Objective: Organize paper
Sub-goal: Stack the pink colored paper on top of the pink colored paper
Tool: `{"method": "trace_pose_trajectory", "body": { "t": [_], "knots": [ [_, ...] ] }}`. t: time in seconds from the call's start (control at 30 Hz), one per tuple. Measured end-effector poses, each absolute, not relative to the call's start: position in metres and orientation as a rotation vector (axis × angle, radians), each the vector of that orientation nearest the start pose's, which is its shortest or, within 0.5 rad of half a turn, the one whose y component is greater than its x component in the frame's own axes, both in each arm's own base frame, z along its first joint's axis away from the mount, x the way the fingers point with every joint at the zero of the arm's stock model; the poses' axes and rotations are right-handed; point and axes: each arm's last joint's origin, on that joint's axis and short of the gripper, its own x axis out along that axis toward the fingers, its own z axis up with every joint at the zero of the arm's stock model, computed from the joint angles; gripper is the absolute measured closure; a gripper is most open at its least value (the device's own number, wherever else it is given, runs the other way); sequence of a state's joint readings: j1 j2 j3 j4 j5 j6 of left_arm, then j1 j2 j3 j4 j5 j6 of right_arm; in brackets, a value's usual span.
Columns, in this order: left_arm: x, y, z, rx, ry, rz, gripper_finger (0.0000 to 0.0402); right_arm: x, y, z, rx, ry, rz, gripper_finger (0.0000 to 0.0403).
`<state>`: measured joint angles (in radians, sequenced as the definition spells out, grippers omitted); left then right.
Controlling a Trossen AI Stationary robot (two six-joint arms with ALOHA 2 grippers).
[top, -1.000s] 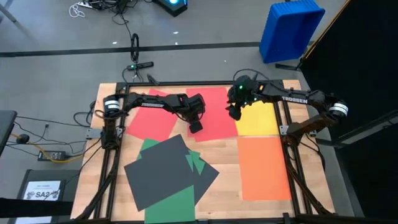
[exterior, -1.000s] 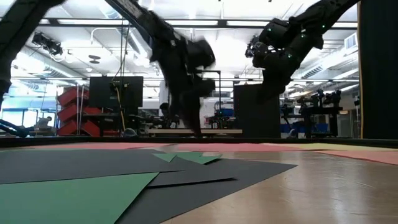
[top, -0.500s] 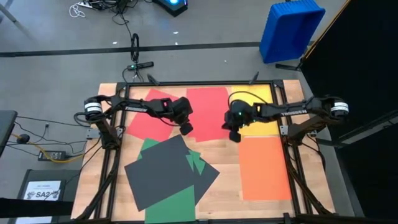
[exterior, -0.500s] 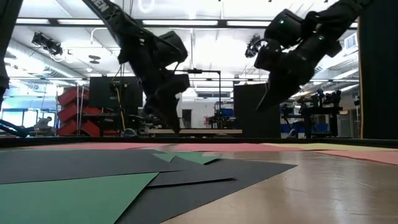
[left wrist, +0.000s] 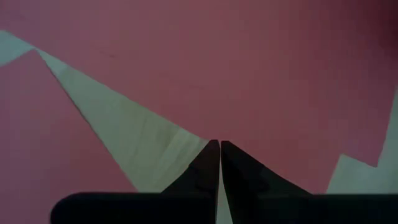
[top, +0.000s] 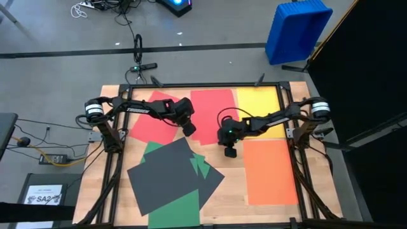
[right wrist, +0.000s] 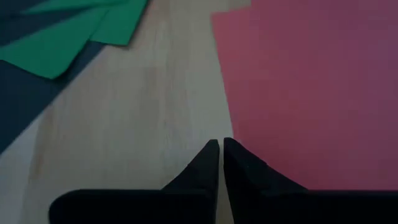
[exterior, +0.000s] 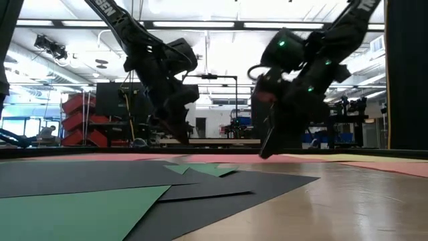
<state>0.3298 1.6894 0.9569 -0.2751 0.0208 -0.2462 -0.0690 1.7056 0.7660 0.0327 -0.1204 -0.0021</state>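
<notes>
Upright red matte paper sheet [top: 213, 114]: its near edge lies just beside right gripper [top: 229, 151], fingers pressed together, empty; left gripper [top: 189, 129] likewise closed.

Paper sheets [top: 270, 170] spread over table [top: 224, 202]; L gripper [top: 189, 129] & R gripper [top: 229, 151] near centre, above sheets

Bare table [top: 232, 166] strip btwn dark sheets [top: 166, 175] & orange sheet [top: 270, 172] is open.

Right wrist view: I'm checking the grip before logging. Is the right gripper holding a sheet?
No. The right gripper is shut on nothing, its tips over bare table beside the red sheet.
</notes>
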Motion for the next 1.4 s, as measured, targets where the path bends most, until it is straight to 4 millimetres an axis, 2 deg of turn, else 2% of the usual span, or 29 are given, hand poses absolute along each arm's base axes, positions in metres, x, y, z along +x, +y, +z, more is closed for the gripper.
{"method": "trace_pose_trajectory", "body": {
  "t": [0.2, 0.37, 0.63, 1.4],
  "knots": [
    [0.305, 0.105, 0.154, -0.433, 1.03, 0.413, 0.0402, 0.321, -0.017, 0.121, 0.097, 0.961, 0.068, 0.0403],
    [0.307, 0.104, 0.146, -0.465, 1.057, 0.377, 0.0402, 0.326, -0.018, 0.124, 0.094, 0.95, 0.067, 0.0403],
    [0.314, 0.103, 0.133, -0.491, 1.063, 0.339, 0.0402, 0.331, -0.032, 0.122, 0.105, 0.918, 0.034, 0.0403],
    [0.324, 0.105, 0.136, -0.49, 0.985, 0.307, 0.0402, 0.339, -0.043, 0.121, 0.136, 0.815, -0.033, 0.0403]
  ]
}}
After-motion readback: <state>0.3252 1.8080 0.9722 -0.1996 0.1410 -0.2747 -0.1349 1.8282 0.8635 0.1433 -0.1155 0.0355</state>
